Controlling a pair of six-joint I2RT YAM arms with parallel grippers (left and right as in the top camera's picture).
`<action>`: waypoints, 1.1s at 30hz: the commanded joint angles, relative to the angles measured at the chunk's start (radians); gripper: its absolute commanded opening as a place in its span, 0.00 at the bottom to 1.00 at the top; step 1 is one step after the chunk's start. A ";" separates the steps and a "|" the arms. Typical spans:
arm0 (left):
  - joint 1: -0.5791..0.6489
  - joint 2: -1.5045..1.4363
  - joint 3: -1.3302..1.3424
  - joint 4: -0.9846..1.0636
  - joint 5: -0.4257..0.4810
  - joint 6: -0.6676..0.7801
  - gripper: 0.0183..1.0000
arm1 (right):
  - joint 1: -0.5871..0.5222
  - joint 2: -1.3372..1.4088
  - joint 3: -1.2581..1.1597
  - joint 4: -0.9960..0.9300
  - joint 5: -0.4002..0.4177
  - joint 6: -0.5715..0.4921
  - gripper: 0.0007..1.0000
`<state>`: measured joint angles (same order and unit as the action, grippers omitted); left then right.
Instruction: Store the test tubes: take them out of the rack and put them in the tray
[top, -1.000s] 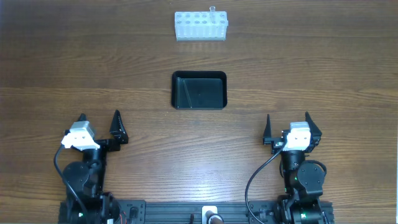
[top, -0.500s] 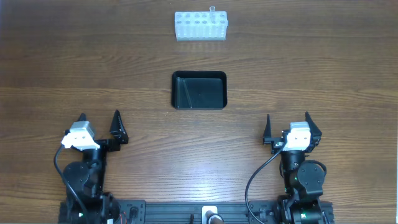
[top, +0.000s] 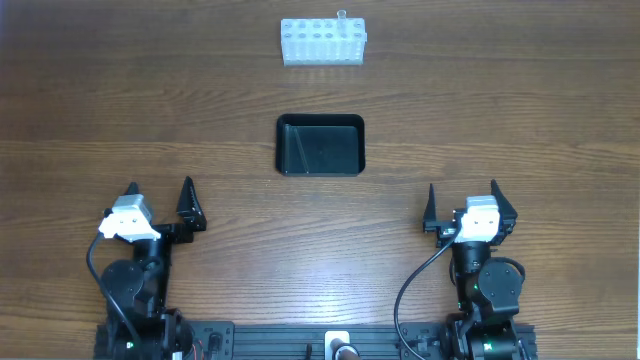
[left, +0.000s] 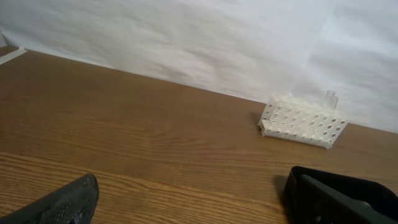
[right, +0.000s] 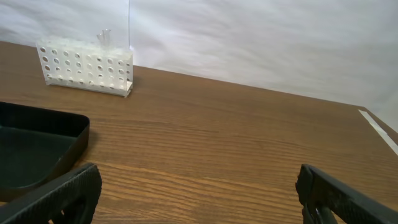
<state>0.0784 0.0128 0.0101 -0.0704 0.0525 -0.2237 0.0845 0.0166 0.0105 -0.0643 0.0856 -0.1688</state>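
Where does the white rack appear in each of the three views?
Top view: rack at the upper edge, beyond the tray.
Left wrist view: rack far across the table, by the backdrop.
Right wrist view: rack past the tray, by the backdrop.
Shared landmark: the single tube at the rack's end.

Two black jointed arms, the left arm and the right arm, each with a white block at the wrist, black pointed fingers forming the left gripper and the right gripper, and a thin cable looping down to a black base rail
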 joint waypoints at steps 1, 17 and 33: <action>0.005 -0.006 -0.004 -0.005 -0.009 0.015 1.00 | -0.005 -0.002 -0.005 -0.003 -0.002 -0.005 0.99; 0.005 -0.006 -0.004 -0.005 -0.009 0.015 1.00 | -0.005 0.090 0.449 -0.370 0.095 0.093 0.99; 0.005 -0.006 -0.004 -0.005 -0.009 0.015 1.00 | 0.001 0.833 1.100 -0.512 0.141 0.078 0.99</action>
<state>0.0784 0.0128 0.0101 -0.0711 0.0494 -0.2237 0.0845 0.7414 1.0290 -0.5877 0.2104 -0.1009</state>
